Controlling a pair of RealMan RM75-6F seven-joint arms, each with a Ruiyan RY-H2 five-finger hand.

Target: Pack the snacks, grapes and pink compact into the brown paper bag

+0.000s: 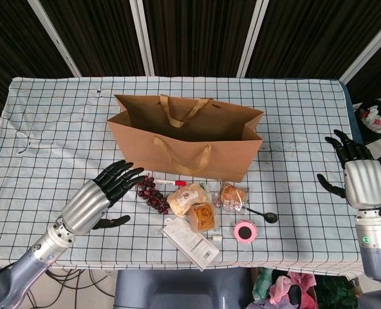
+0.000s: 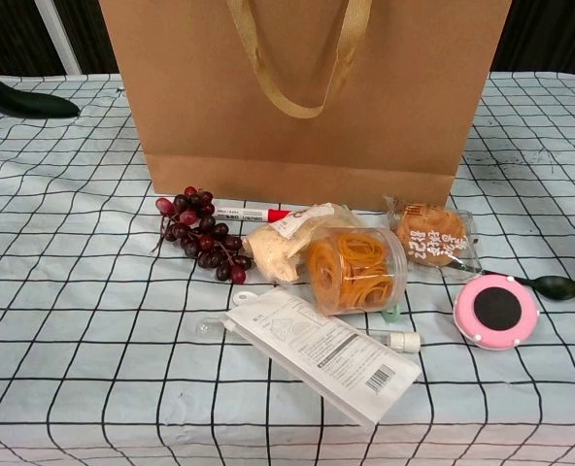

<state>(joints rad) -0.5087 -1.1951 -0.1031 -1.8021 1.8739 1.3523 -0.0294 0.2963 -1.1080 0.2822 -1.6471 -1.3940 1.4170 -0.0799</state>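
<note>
Standing open-topped on the checked tablecloth point(image 1: 49, 129), the brown paper bag point(image 1: 197, 151) sits beyond the left hand's point(image 1: 103, 190) fingertips, well apart from the right hand point(image 1: 358, 170). Both hands hold nothing, fingers spread apart. Just past the left fingertips lie the grapes point(image 1: 153, 192), with a red-capped pen point(image 1: 172, 183) behind them. Farther from those fingers sit the snacks point(image 1: 203, 205), a flat white packet point(image 1: 189, 241), the pink compact point(image 1: 245, 231) and a black spoon point(image 1: 262, 214).

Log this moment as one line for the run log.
left hand open beside grapes | right hand open, idle | paper bag empty | nothing packed
</note>
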